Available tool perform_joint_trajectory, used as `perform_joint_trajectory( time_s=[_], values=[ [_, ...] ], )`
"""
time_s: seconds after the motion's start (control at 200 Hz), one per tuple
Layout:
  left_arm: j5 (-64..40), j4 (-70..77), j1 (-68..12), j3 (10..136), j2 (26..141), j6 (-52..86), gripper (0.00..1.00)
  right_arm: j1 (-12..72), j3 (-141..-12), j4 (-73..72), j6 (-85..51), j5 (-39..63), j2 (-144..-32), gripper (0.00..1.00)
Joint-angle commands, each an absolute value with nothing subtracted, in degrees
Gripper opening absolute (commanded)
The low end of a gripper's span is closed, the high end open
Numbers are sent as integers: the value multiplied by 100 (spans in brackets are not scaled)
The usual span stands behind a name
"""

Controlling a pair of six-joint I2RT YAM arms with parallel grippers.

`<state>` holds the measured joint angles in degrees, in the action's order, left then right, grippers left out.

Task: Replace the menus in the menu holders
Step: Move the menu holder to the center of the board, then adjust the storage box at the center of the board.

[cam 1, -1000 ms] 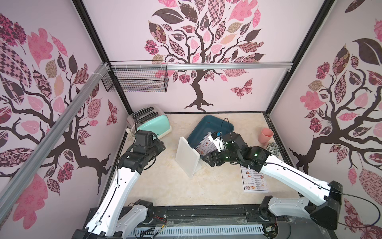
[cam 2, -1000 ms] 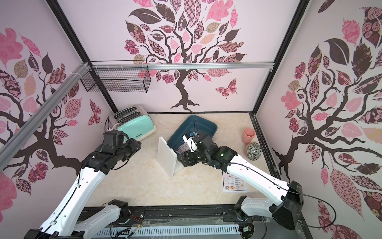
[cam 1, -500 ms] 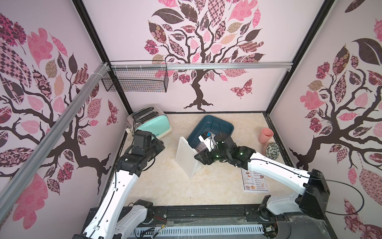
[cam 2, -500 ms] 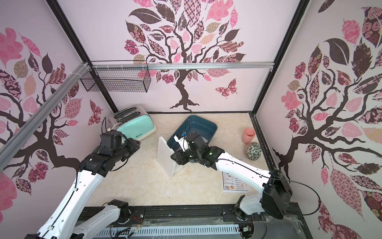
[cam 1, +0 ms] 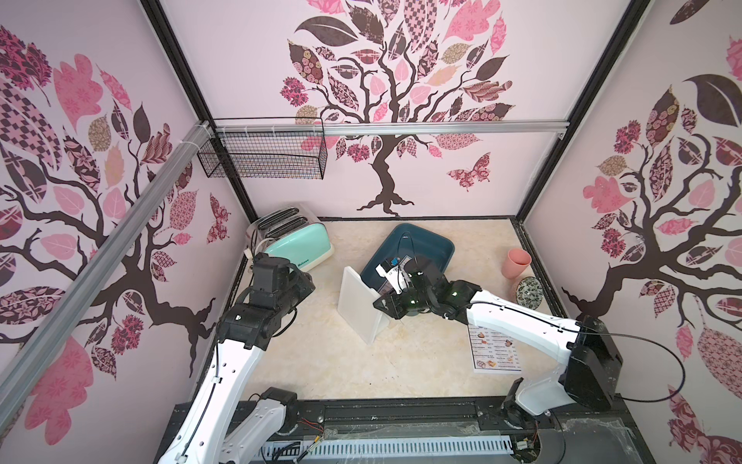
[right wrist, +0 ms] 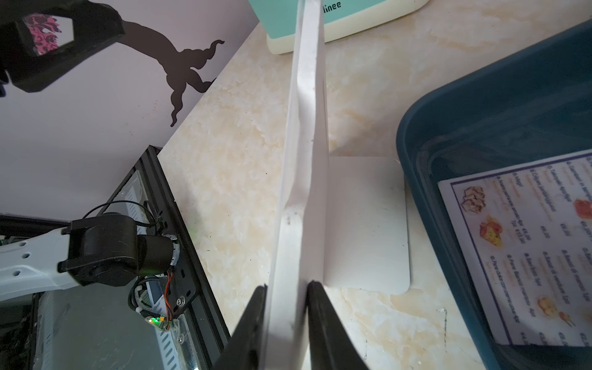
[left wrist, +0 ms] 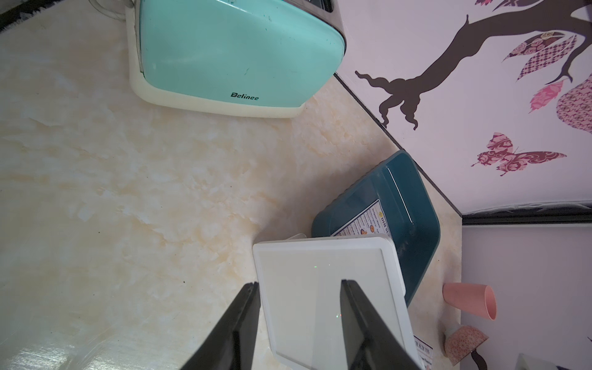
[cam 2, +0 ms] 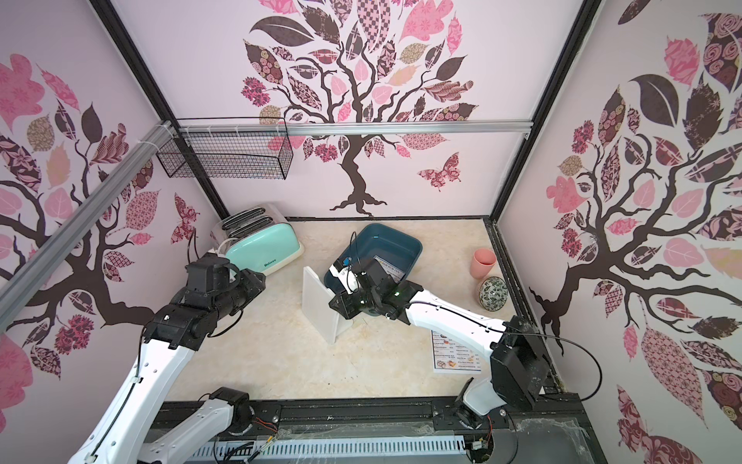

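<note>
Grips the menu holder point(cam 1: 359, 305) by its upper edge with the right gripper point(right wrist: 285, 288), jaws narrowed onto both faces of the panel. Holds the left gripper point(left wrist: 298, 285) part-way open over the desk point(cam 1: 321, 361), left of the holder, nothing between its fingers. Finds the holder upright mid-desk, just beside the teal tub point(cam 1: 425, 241). Shows one of the menus point(cam 2: 387, 270) lying inside that tub, the second menu point(cam 1: 496, 351) flat at the near right.

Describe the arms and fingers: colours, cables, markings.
Left arm and right arm: white link shells with black joint housings. A thin black cable loops off the right elbow, and green LEDs glow on its wrist. The fingers are black, flat, tapering wedges.
</note>
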<state>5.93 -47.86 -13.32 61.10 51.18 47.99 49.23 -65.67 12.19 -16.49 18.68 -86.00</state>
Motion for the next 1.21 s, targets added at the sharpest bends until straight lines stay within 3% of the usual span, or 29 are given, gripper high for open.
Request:
perform_joint_trajectory(
  time_s=[0.0,0.415,0.49,0.655,0.785,1.015,1.201],
  values=[
    [812,-4960,-1315,6315,5000,4685,47,5084,-6858,1122,-1666,2054,-8728,22],
    [1160,-5405,-1312,6657,4721,4609,46,5501,-7372,771,-1906,1944,-9471,20],
    [1154,-5441,-1311,6713,4717,4622,46,5502,-7423,762,-1912,1897,-9518,28],
    [1087,-5393,-1315,6805,4748,4627,46,5487,-7899,1326,-1484,1790,-9340,57],
    [1001,-5264,-1317,6821,4839,4632,46,5318,-8041,1934,-988,1666,-8692,67],
    [788,-4831,-1314,6616,5061,4657,46,4620,-5968,2036,-281,878,-7189,66],
    [656,-4576,-1314,6580,5270,4635,45,4588,-5212,1476,526,591,-7399,64]
  ],
)
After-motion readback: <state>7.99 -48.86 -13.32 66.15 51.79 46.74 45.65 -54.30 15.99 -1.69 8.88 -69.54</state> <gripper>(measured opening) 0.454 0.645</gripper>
